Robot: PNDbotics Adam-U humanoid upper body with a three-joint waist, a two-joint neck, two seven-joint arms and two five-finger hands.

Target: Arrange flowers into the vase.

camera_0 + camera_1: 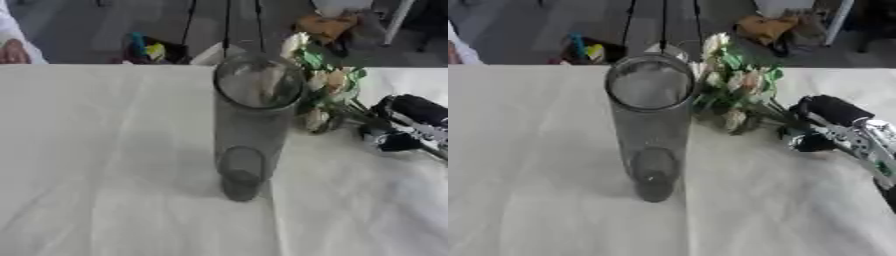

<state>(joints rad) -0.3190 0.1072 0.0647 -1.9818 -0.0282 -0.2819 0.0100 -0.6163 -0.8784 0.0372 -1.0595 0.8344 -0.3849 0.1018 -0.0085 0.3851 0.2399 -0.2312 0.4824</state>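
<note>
Vase (651, 125) upright mid-worktop (535, 175), glass, nothing in it. Right hand (820, 125) just right of it, fingers curled round the flowers' (737, 82) stems; blooms beside the vase rim, outside it.

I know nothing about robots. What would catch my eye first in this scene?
A tall clear glass vase stands upright in the middle of a table covered in white cloth, with nothing in it. Just to its right, the robot's black right hand holds a bunch of pale flowers by the stems, the blooms beside the vase's rim and not yet inside.
</note>
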